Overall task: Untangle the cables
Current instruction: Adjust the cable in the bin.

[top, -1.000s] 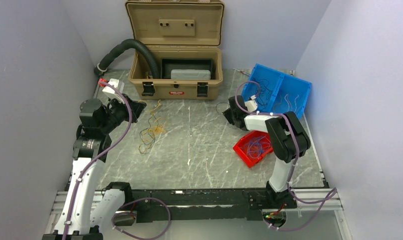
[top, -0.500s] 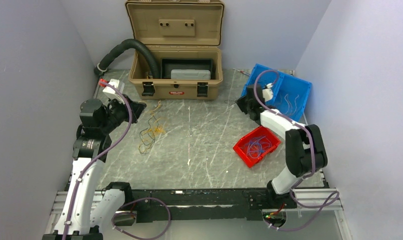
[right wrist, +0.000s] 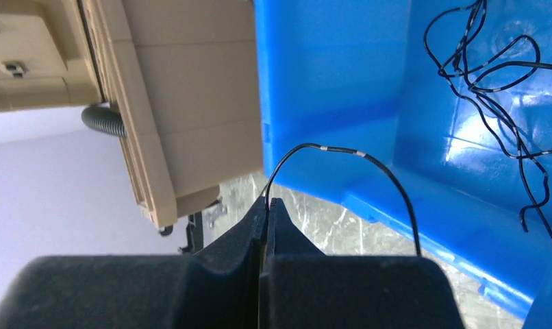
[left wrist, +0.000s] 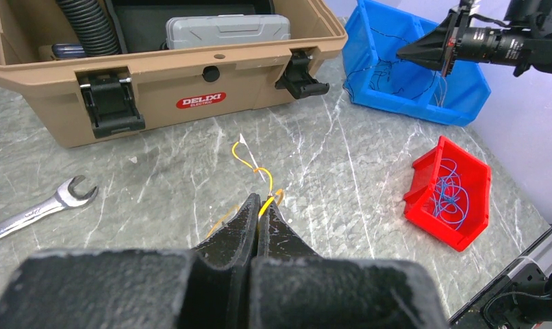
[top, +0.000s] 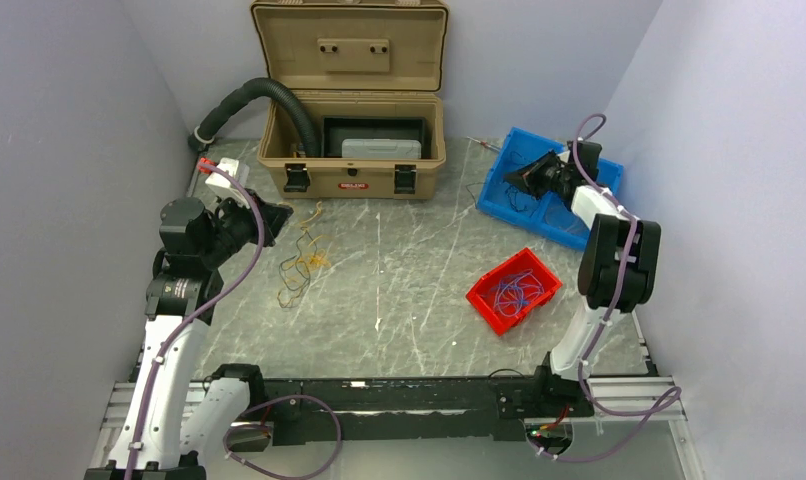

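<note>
Depositing a single black wire during the sorting of the cables by colour. The right gripper (right wrist: 267, 203) is clenched on one black wire (right wrist: 342, 151), which arches away from the fingertips and drops across the near wall of the blue bin (right wrist: 314, 75). Its free end is hidden behind the gripper body. Other black wires (right wrist: 496, 82) lie loose on the floor of the same bin.

The left gripper (left wrist: 259, 204) is pinched shut on a yellow-orange wire (left wrist: 244, 156) and is held above the table (top: 409, 300). A small tangle (top: 299, 265) of yellow-orange and darker strands hangs from it, in front of the tan toolbox (top: 351, 185). Blue wires (top: 517, 290) are gathered in the red bin (top: 486, 298).

For a clean deposit, the held wire is best carried further inward, so that the whole arch, and not only the pinched end, hangs over the compartment. The fingers should be released only then. If the wire is let go at the rim, it is judged likely to slide out onto the table. A wire this thin may also cling to the pads, so a short lift after opening is advisable. Contact with the wires already in the bin should be avoided, lest they be snagged and dragged out on withdrawal.
</note>
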Robot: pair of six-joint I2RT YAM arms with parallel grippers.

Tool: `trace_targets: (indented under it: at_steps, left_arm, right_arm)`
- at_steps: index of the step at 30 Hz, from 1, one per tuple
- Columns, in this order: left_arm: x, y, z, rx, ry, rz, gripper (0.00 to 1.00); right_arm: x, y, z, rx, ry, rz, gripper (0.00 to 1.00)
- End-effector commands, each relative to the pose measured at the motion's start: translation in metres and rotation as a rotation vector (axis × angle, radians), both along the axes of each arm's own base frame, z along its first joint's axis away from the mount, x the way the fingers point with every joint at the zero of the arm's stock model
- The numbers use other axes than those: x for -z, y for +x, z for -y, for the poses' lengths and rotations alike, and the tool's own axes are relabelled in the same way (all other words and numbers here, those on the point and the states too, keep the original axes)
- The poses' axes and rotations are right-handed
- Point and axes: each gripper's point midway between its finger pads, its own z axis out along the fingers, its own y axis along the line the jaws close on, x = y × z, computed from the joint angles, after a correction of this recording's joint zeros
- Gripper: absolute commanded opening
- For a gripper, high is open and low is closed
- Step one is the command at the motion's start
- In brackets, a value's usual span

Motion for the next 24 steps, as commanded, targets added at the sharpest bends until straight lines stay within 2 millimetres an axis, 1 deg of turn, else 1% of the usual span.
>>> trace_targets:
  at_steps: [1, 6, 9, 14, 16, 18, 20, 24]
  left_arm:
    - [-0.016, 0.001, -0.002, -0.004, 0.011, 0.057, 0.0]
    - [-0.015, 0.002, -0.002, -0.006, 0.012, 0.054, 0.0]
    - [-0.015, 0.003, -0.002, -0.006, 0.011, 0.05, 0.0]
    - [-0.013, 0.003, -0.002, -0.008, 0.015, 0.049, 0.0]
    - [-0.013, 0.004, -0.003, -0.012, 0.016, 0.049, 0.0]
    - [-0.013, 0.004, -0.003, -0.009, 0.015, 0.045, 0.0]
    - [-0.012, 0.004, -0.002, -0.008, 0.015, 0.042, 0.0]
    - [-0.012, 0.004, -0.002, -0.008, 0.015, 0.043, 0.0]
  right_arm:
    - [-0.019, -0.008, -0.024, -0.217, 0.078, 0.053, 0.0]
    - [-0.03, -0.012, -0.027, -0.258, 0.07, 0.078, 0.0]
    - [-0.034, -0.019, -0.036, -0.304, 0.072, 0.081, 0.0]
    - [-0.03, -0.036, -0.061, -0.402, 0.092, 0.076, 0.0]
    - [-0.03, -0.046, -0.075, -0.452, 0.095, 0.088, 0.0]
    - [-0.035, -0.056, -0.089, -0.509, 0.099, 0.109, 0.0]
    - [-0.041, -0.064, -0.097, -0.541, 0.086, 0.123, 0.0]
    - [-0.061, -0.072, -0.098, -0.565, 0.08, 0.163, 0.0]
